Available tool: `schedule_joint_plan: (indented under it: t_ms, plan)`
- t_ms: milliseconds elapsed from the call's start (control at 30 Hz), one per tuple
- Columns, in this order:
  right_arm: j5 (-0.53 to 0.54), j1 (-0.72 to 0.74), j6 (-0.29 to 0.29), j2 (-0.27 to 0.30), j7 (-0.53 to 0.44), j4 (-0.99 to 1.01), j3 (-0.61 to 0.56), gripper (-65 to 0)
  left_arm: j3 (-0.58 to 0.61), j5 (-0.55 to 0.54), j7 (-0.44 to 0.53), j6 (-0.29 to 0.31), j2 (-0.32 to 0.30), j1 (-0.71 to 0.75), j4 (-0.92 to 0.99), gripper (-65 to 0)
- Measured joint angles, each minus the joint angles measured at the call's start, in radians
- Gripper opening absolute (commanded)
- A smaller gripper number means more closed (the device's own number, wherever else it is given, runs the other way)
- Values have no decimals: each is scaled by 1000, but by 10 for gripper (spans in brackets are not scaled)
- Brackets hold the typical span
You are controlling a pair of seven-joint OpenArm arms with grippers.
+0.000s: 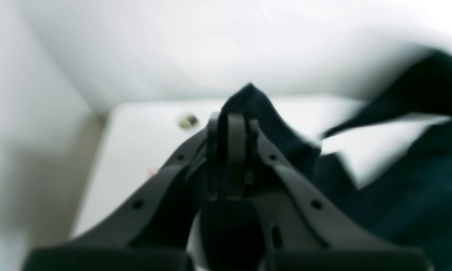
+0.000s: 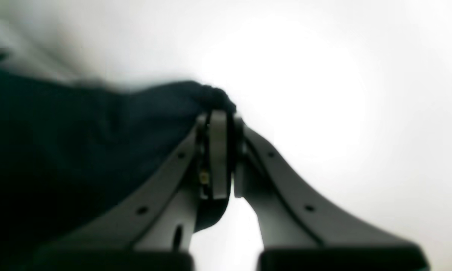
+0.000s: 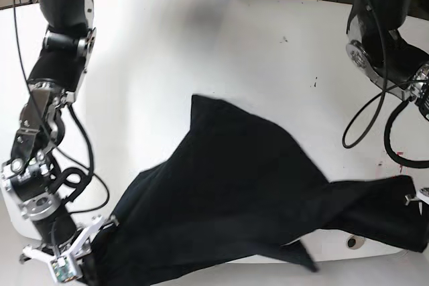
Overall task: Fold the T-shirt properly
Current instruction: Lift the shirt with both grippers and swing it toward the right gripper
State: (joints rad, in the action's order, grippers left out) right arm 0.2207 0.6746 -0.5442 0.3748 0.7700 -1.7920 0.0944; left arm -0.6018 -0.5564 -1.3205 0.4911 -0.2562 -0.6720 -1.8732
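The left gripper (image 1: 231, 124) is clenched on a fold of the T-shirt (image 1: 399, 195): in the left wrist view its dark fingers (image 1: 236, 135) stand pressed together, and a peak of black cloth rises just above the tips, toward 12 o'clock. From there the fabric runs off toward 3 and 4 o'clock, blurred, over the white table (image 1: 143, 150).

The right gripper (image 2: 220, 120) is likewise clamped on the T-shirt (image 2: 79, 143). Its pale fingers (image 2: 218, 150) meet with no gap, and a bunched knot of cloth sits at the tips; the rest of the garment fills the view toward 9 o'clock.

In the base view the T-shirt (image 3: 234, 192) is held stretched in the air over the near part of the table (image 3: 201, 45), from the right gripper (image 3: 94, 242) at about 7 o'clock to the frame edge at about 4 o'clock. One corner points up toward 12 o'clock, near the middle of the table, and a small flap hangs at 6 o'clock by the near rim. A small round mark (image 3: 350, 241) shows on the table just under the cloth's lower edge, at about 5 o'clock.
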Motion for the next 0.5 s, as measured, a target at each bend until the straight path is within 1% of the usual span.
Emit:
schedule_joint_plan:
  t_ms: [100, 267, 367, 500]
  plan:
    - [32, 90, -10, 37, -3, 19, -27, -644, 4, -5, -5, 0, -1, -83, 0, -640]
    - [75, 184, -14, 50, -10, 41, -61, -644, 33, -16, -8, 0, -5, -166, -4, -640]
    - [97, 189, -14, 61, -15, 40, -62, -644, 47, -13, -10, 0, -11, -173, -4, -640]
    - [99, 165, -13, 67, -13, 40, -59, -644, 45, -7, -20, 0, -7, -157, -4, -640]
